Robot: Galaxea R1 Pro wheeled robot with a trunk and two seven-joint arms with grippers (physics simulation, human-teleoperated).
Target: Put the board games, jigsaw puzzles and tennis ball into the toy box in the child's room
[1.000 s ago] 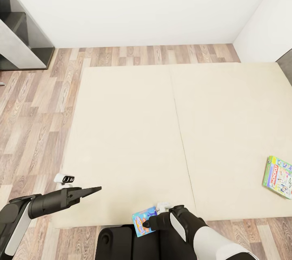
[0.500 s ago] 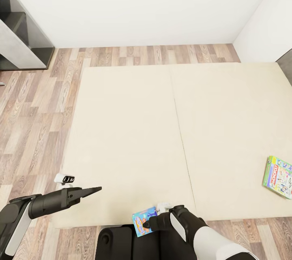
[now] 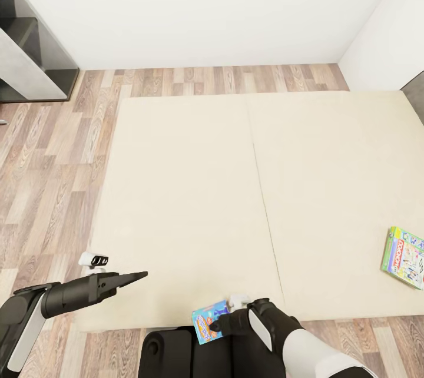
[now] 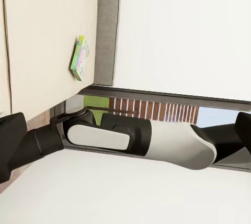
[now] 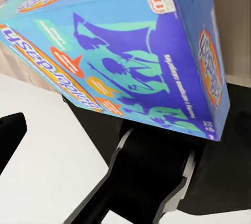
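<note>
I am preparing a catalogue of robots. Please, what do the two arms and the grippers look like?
Both arms have glossy white shells with black joints. The left gripper has long, tapered black fingers and a small white cylindrical module beside it. The right gripper is black, with a pale grey panel behind it.

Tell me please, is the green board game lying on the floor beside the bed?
No, the green board game lies on the bed, near its right edge.

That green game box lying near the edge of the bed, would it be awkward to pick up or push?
The green game box looks thin and flat-sided, so it would probably slide rather than roll or tip. It seems stiff, likely light card. Lying flat on the bed, it offers little edge to pinch, so grasping may be fiddly.
</note>
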